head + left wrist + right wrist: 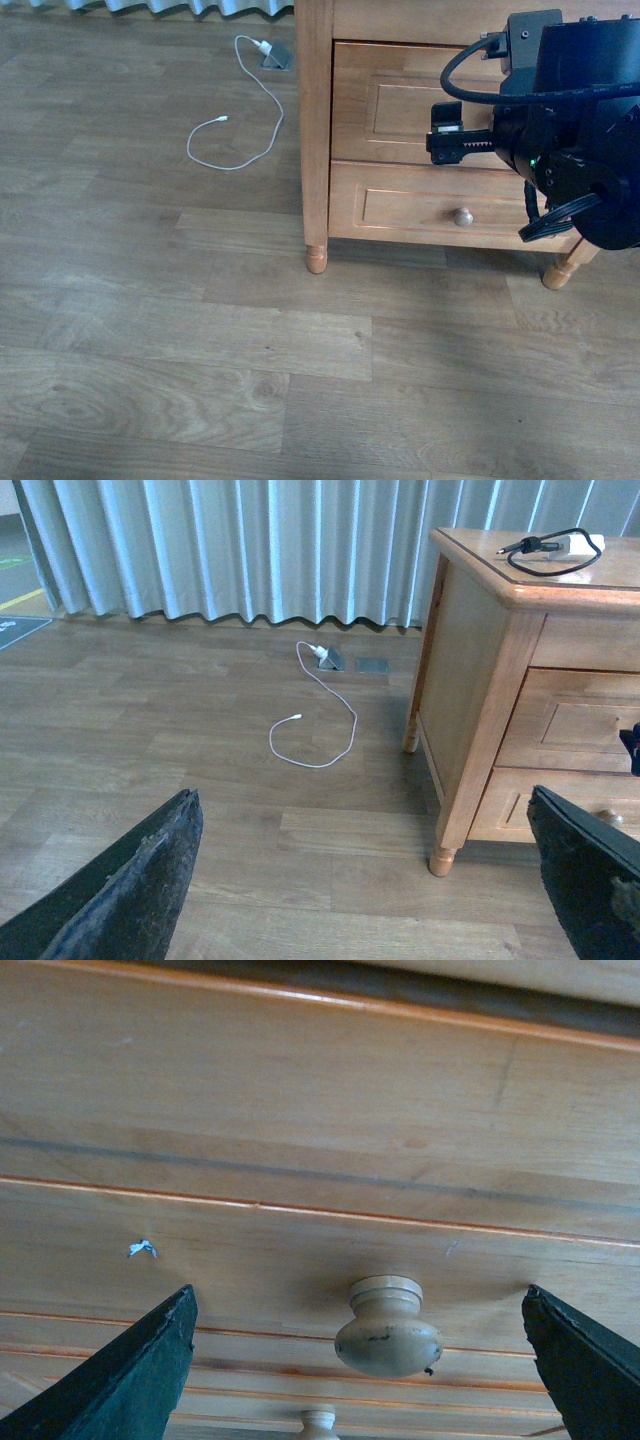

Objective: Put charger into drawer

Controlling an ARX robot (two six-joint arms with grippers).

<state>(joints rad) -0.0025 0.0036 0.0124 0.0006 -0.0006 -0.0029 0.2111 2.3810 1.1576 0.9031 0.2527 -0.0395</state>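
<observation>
The charger (560,550), a small white adapter with a looped black cable, lies on top of the wooden cabinet in the left wrist view. The taller drawer (400,100) is closed; it also shows in the left wrist view (570,720). My right gripper (450,135) is open right in front of it. In the right wrist view the right gripper (360,1380) has its jaws wide on either side of the drawer's pale round knob (388,1332), not touching it. My left gripper (370,900) is open and empty above the floor, left of the cabinet.
The shallower drawer (400,205) with its own knob (462,216) sits below, closed. A long white cable (240,110) with a white plug lies on the wooden floor to the left. Cabinet legs (316,258) stand on the floor. Curtains (230,550) hang behind.
</observation>
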